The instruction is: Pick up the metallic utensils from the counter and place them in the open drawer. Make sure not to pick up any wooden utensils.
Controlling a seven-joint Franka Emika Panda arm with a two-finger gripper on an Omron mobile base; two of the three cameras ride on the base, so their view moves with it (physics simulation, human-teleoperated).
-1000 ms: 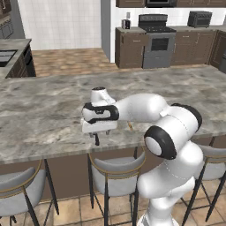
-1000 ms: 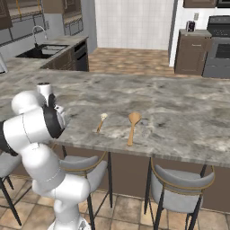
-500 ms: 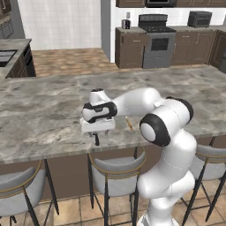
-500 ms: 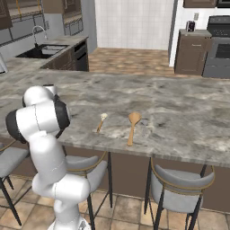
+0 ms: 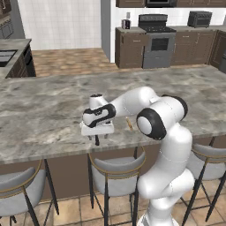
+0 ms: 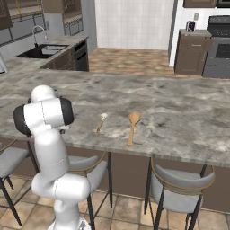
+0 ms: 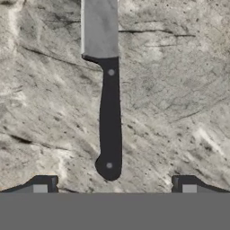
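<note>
We see a black-handled steel knife (image 7: 109, 103) lying flat on our marbled counter (image 7: 179, 81), wooden spoons (image 6: 132, 127) nearby.

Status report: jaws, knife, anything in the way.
Gripper over the counter, jaws open, nothing held. Knife flat on the counter, handle between the fingertips. Nothing on or against it.

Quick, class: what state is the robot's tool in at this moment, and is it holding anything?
Tool: open, holding nothing; its fingertips stand apart either side of the black-handled steel kitchen knife, which lies flat on the marbled grey-beige stone counter.
</note>
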